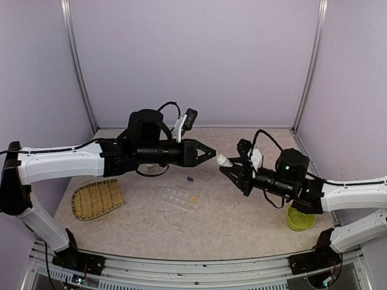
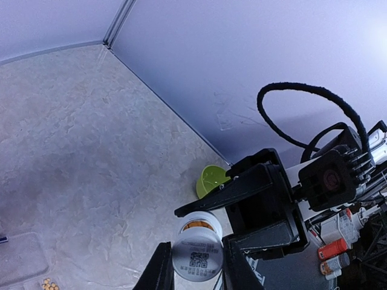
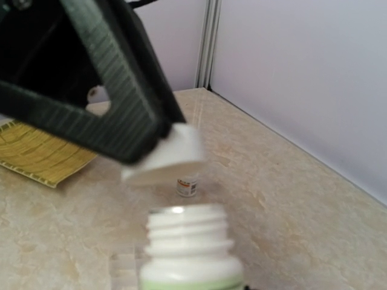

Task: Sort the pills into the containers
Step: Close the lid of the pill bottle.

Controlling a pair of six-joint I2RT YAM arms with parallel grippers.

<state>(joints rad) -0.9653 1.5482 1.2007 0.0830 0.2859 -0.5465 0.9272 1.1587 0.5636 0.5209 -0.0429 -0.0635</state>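
One woven bamboo tray [image 1: 97,199] lies at the left of the table [image 1: 242,232], not in use.

Left gripper [image 1: 216,157]: clamped on a white screw cap [image 3: 166,158], which is tilted and just clear of the bottle neck.

Clear compartment box [image 1: 179,197]: on the table below and between the two arms. I cannot tell whether its lid is up. Several orange pills [image 1: 193,199] sit in one compartment at its right end. One dark object [image 1: 190,179] lies on the table just beyond the box, apart from it.

Right gripper [image 1: 230,168]: closed round the body of a white bottle [image 3: 188,241], whose threaded neck is bare and faces the cap.

Lime-green bowl [image 1: 300,219]: at the right, beneath the right arm.

Assessment: the step in hand is uncapping, and the cap is off. The next move probably calls for carrying the cap aside, then bringing the bottle mouth low over the box. The tip should be gentle, as the compartments are small and the pills could overshoot.
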